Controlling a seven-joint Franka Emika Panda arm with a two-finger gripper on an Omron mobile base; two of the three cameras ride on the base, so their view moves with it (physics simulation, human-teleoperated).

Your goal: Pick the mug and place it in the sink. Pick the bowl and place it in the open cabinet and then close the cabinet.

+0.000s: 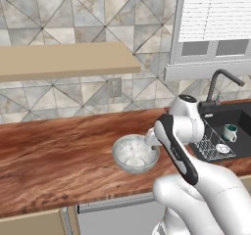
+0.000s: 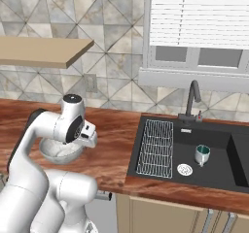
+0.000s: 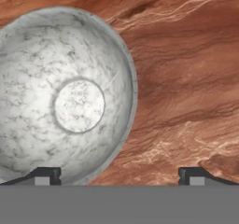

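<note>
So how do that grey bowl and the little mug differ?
The bowl is wide, shallow and mottled grey-white; the mug is smaller, taller, pale outside and dark green inside, with a handle. The bowl sits on the wooden counter under the open gripper; the mug stands in the black sink. Both are upright and look empty.

Bare counter point(image 1: 59, 151) lies all round the bowl point(image 1: 135, 154); right of the bowl, the sink point(image 2: 214, 144) holds a rack point(image 2: 155, 148) and mug point(image 2: 202, 154).
</note>
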